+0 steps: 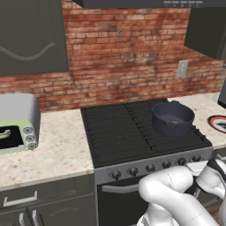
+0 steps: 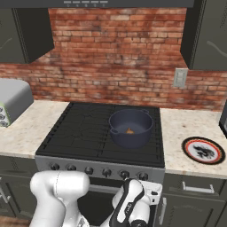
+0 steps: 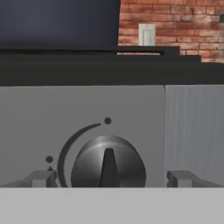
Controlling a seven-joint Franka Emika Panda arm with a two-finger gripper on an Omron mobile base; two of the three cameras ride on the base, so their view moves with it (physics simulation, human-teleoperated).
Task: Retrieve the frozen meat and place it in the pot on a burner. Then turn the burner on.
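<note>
The gripper [image 3: 109, 178] is standing released, fingertips flanking the stove knob [image 3: 108, 164] with gaps at three and nine o'clock.

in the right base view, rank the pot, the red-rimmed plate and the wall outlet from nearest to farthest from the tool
1. The pot, on the stove just above the tool, which hangs at the front knobs.
2. The red-rimmed plate, on the counter to the right.
3. The wall outlet, high on the brick wall behind.
</note>
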